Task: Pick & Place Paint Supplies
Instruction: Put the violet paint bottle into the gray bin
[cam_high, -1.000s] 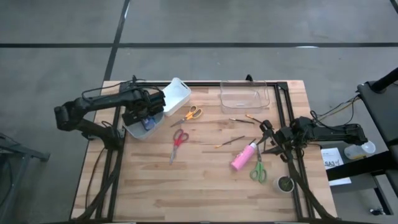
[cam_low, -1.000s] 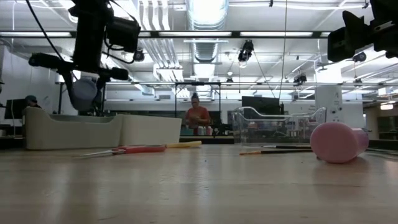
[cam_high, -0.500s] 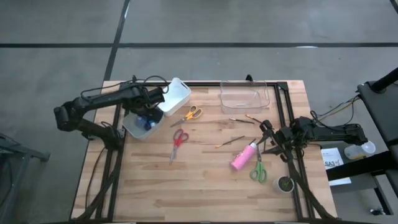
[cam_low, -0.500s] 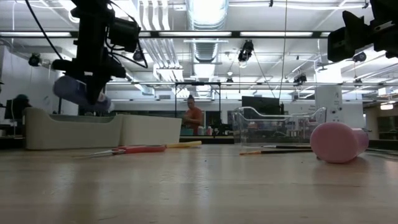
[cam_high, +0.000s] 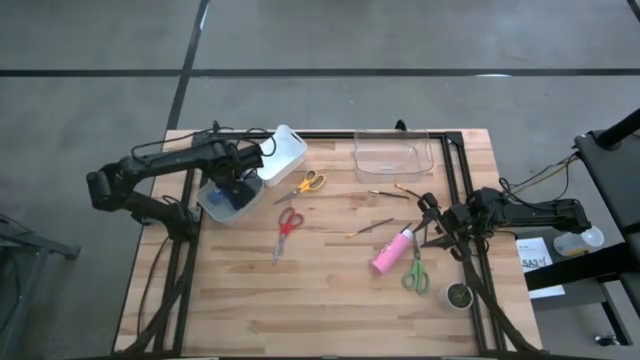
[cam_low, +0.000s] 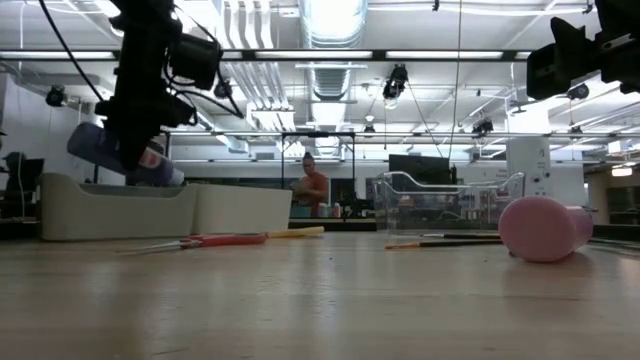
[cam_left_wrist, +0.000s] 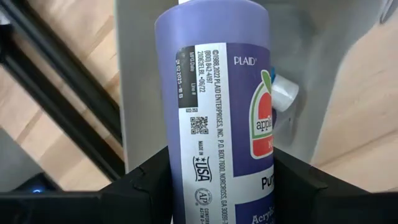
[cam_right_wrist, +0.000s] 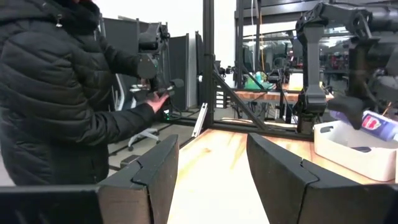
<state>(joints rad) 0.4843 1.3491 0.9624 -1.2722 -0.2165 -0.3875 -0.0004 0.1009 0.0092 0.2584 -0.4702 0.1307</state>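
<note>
My left gripper (cam_high: 238, 184) hangs over the white two-part bin (cam_high: 283, 150) at the table's far left, shut on a purple-blue labelled bottle (cam_left_wrist: 214, 106) (cam_low: 120, 152). A pale cap (cam_left_wrist: 285, 93) of another item lies in the bin below. The pink bottle (cam_high: 390, 252) (cam_low: 545, 228) lies on its side toward the table's right. Thin brown paintbrushes (cam_high: 370, 228) (cam_high: 395, 190) lie flat near it. My right gripper (cam_high: 428, 226) waits open just right of the pink bottle, with nothing between its fingers (cam_right_wrist: 143, 174). My left gripper pinches the purple-blue bottle by its labelled body (cam_left_wrist: 186, 174) between the two fingers (cam_left_wrist: 146, 183), one on each side. The bottle reaches forward past the fingertips in the left wrist view. It is lifted clear above the bin (cam_low: 120, 212) and tilted, nearly level, in the low view.
Yellow scissors (cam_high: 305, 183), red scissors (cam_high: 285, 225) and green scissors (cam_high: 415, 270) lie on the wood. A clear container (cam_high: 392, 155) stands at the far edge. A small round pot (cam_high: 458, 295) sits near the right edge. A person (cam_right_wrist: 56, 93) stands beyond the table.
My left gripper has turned above the bin and shifted slightly toward the table's right, staying shut on the bottle. The bottle has swung from pointing at the low camera to lying tilted across that view, and it has stayed at about the same height above the bin.
</note>
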